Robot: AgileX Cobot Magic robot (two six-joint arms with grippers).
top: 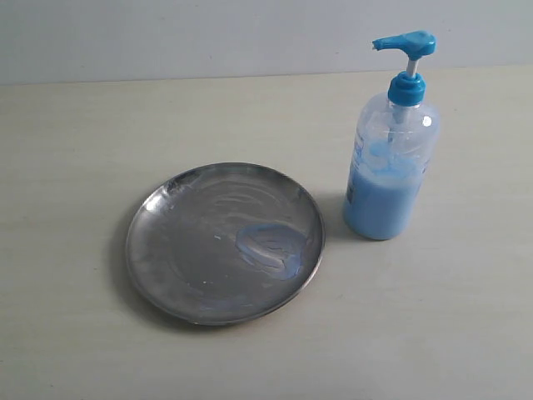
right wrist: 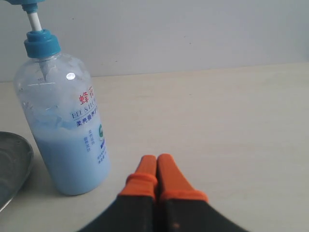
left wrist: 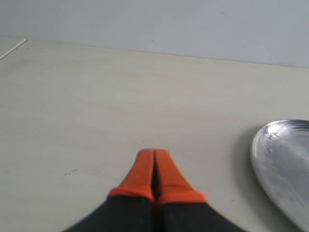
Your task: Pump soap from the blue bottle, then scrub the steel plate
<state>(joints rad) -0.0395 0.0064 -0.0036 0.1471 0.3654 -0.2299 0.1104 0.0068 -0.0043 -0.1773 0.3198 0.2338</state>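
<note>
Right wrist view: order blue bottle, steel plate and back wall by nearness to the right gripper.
From the right gripper:
1. blue bottle, standing close beside it.
2. steel plate, past the bottle, rim only.
3. back wall, far behind both.

The scene is lit brightly and evenly by soft, diffuse light, and every shadow is soft-edged. A dark crescent of shadow is cast on the table [top: 83, 350] along the rim of the steel plate [top: 166, 250], on the side away from the blue bottle [top: 387, 192]. A fainter shadow is seen at the bottle's foot, on the side facing the plate. Light is thus shown arriving from the bottle's side of the plate. Pale, streaky reflections are spread across the plate. A small white glint is caught on the bottle's shoulder. All three pictures are rendered slightly soft and grainy, with muted colours.
</note>
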